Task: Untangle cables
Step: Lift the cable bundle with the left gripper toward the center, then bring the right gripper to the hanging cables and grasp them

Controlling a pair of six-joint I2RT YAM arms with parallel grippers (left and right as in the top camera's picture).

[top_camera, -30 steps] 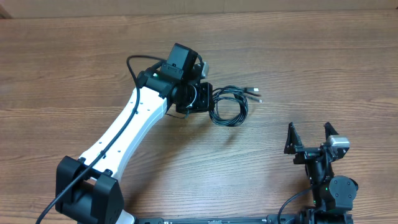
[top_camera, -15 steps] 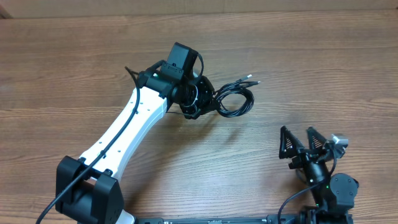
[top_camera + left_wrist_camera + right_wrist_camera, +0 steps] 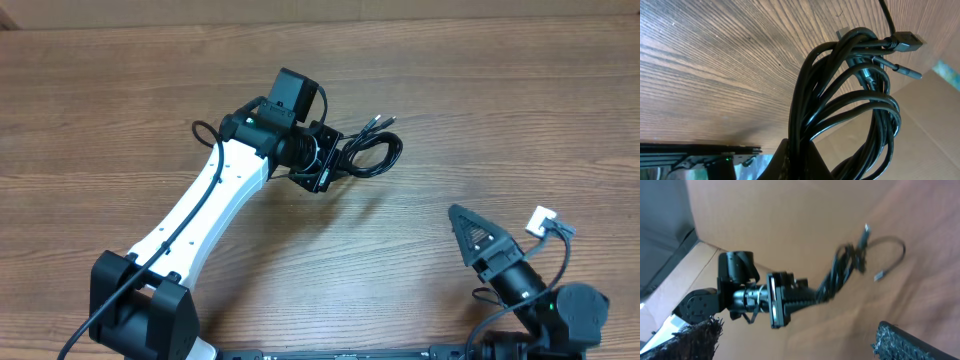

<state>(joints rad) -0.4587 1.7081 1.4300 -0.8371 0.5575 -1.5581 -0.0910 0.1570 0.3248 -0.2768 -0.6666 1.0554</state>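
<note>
Cables, one looped black bundle with two plug ends showing, one silver-tipped, are clamped in my left gripper, toward the far edge of the wooden table, mid-width. My right gripper hangs near the front right corner, fingers spread wide.

Open tabletop right of the cables — left arm blocks the other side.

Black cables, brown wood-grain table
</note>
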